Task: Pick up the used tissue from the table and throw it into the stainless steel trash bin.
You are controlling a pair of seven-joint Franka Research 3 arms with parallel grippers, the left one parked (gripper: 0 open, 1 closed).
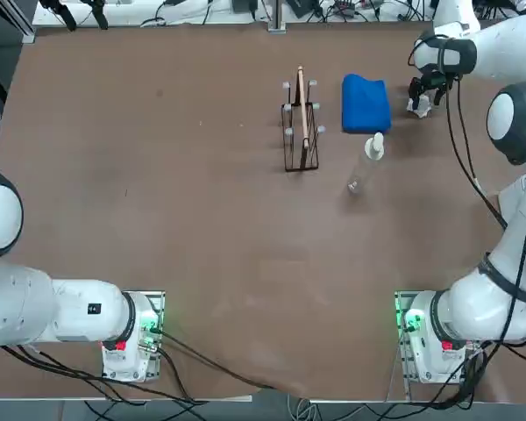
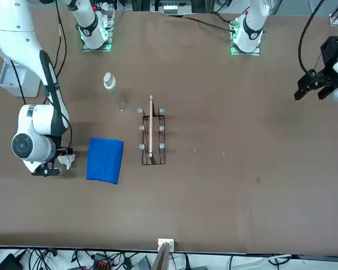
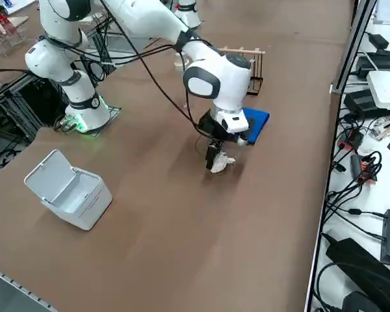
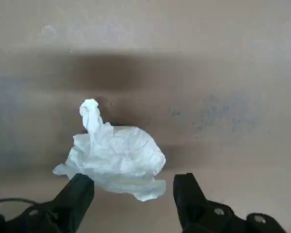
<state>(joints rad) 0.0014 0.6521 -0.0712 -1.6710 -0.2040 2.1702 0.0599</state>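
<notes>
White used tissue (image 4: 114, 160) lies between the spread right claw (image 4: 133, 194).

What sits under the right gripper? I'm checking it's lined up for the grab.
The tissue lies on the table under the open right gripper. Its underside is hidden.

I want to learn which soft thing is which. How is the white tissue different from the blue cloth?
The used tissue is white and the blue cloth is bright blue. The tissue is a small crumpled lump, while the cloth is much bigger, folded flat and neat. The tissue sits between the fingers of the open right gripper; the cloth lies beside it, untouched. Both rest on the brown table.
</notes>
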